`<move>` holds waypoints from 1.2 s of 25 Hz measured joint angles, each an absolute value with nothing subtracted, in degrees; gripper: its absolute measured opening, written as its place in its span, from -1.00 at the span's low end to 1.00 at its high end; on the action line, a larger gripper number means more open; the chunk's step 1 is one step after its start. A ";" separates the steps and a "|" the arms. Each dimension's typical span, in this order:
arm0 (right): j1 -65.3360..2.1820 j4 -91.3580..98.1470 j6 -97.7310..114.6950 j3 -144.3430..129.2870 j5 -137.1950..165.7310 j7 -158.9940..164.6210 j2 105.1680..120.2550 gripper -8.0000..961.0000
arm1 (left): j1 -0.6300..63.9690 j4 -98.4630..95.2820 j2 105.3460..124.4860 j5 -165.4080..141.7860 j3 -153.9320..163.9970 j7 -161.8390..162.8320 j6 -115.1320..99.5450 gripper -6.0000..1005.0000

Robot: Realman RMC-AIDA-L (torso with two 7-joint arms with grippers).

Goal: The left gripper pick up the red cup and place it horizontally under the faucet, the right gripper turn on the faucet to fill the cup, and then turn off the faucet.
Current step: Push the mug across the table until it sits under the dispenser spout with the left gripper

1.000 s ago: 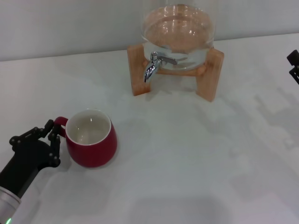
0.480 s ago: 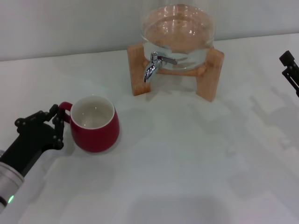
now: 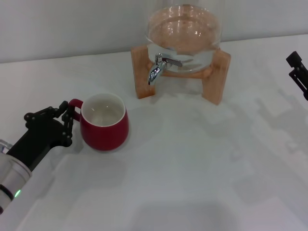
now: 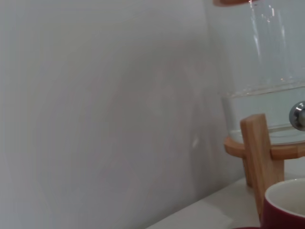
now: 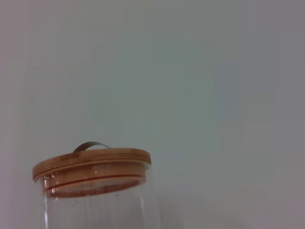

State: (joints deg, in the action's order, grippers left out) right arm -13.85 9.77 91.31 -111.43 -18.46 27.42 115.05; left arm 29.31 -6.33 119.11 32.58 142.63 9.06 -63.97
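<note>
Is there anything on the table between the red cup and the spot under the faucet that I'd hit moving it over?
Nothing visible. The red cup, held at its handle by the left gripper, has bare white table between it and the faucet. Only the wooden stand beside the faucet is close to the drop spot.

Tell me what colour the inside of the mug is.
Cream-white inside the red cup; the outside is dark red. The head view shows it best.
</note>
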 joint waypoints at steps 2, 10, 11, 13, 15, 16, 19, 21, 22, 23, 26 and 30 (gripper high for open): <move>-13.90 9.77 91.31 -111.45 -18.46 27.42 115.05 0.63 | 29.82 -6.33 119.10 32.40 142.64 9.06 -63.32 -0.80; -13.99 9.76 91.39 -112.00 -18.46 27.42 115.05 0.63 | 31.53 -6.33 119.09 31.73 142.65 9.05 -61.07 -0.80; -13.99 9.76 91.39 -112.02 -18.46 27.42 115.05 0.63 | 31.76 -6.33 119.09 31.66 142.65 9.05 -60.79 -0.80; -13.98 9.76 91.40 -112.05 -18.46 27.42 115.05 0.63 | 32.18 -6.32 119.11 31.43 142.64 9.05 -60.30 -0.80; -13.97 9.75 91.40 -112.06 -18.46 27.42 115.05 0.63 | 32.68 -6.32 119.13 31.05 142.64 9.05 -59.89 -0.80; -13.97 9.75 91.40 -112.06 -18.46 27.42 115.05 0.63 | 32.88 -6.33 119.15 30.95 142.64 9.05 -59.76 -0.80; -13.97 9.75 91.43 -112.06 -18.46 27.42 115.05 0.63 | 33.36 -6.33 119.16 30.77 142.64 9.06 -59.53 -0.80; -13.99 9.75 91.47 -112.06 -18.46 27.42 115.05 0.63 | 33.76 -6.38 119.21 30.54 142.64 9.05 -59.32 -0.80; -14.01 9.75 91.47 -112.11 -18.46 27.42 115.05 0.63 | 34.19 -6.39 119.24 30.31 142.64 9.06 -59.10 -0.80; -14.02 9.75 91.47 -112.14 -18.46 27.42 115.05 0.63 | 34.19 -6.39 119.24 30.31 142.64 9.06 -59.10 -0.80; -14.02 9.89 91.47 -112.22 -18.46 27.42 115.05 0.63 | 34.45 -6.47 119.26 30.22 142.64 9.06 -59.06 -0.80; -14.06 10.36 91.39 -112.39 -18.46 27.42 115.05 0.63 | 34.91 -6.51 119.27 30.13 142.64 9.05 -58.90 -0.80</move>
State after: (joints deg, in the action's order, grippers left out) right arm -14.06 10.36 91.39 -112.39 -18.46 27.42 115.05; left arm 34.91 -6.51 119.27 30.13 142.64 9.05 -58.90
